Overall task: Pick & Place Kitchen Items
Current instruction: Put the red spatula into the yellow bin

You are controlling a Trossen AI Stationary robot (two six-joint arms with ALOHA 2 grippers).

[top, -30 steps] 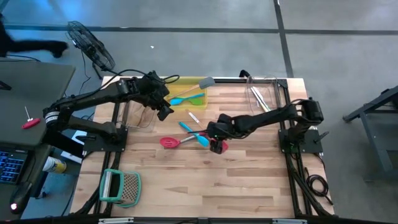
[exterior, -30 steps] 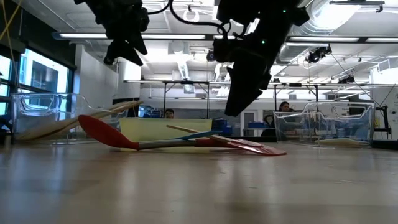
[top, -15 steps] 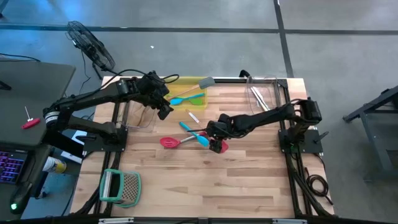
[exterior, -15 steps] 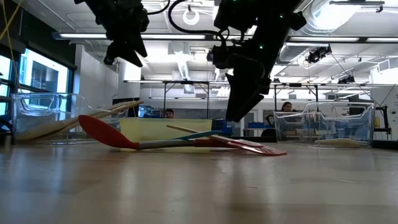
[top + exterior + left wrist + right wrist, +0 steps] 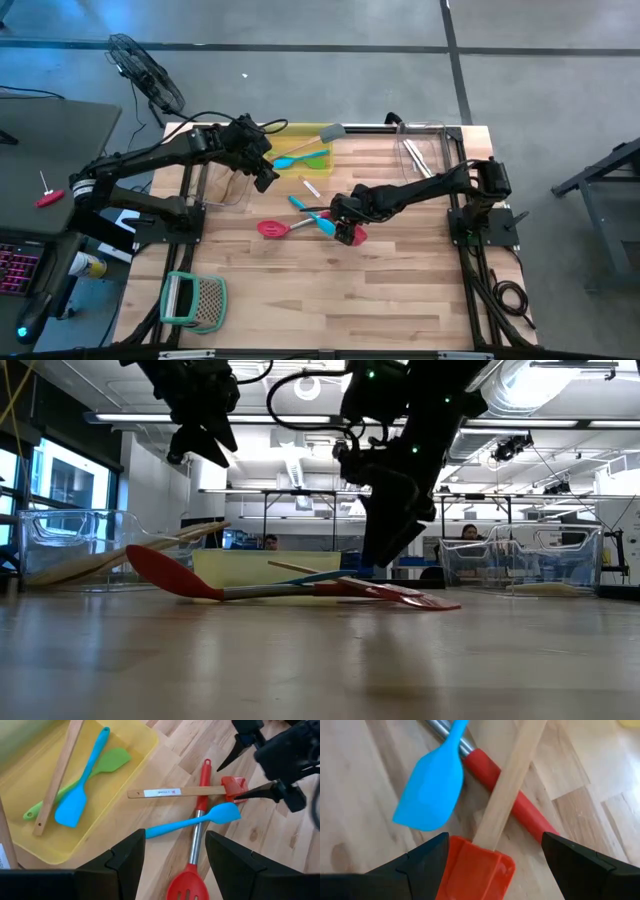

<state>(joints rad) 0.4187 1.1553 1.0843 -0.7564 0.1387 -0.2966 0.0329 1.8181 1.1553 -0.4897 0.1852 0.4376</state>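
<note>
Right tool (image 5: 345,232) open, straddling red spatula (image 5: 477,872), seemingly just above surface (image 5: 400,290). Left tool (image 5: 262,180) open, empty, near yellow tray (image 5: 125,750).

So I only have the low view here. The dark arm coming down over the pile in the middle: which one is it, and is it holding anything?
Observer: That is the right end effector. It is open, with a finger on either side of the red spatula head, and holds nothing.
Operator: What is in the pile?
Observer: The red spatula's wooden handle lies across a red slotted spoon, and a blue spatula crosses that spoon too.
Operator: And the other arm?
Observer: The left end effector hovers open and empty near the yellow tray, which holds a second blue spatula, a green spatula and a wooden utensil.
</note>
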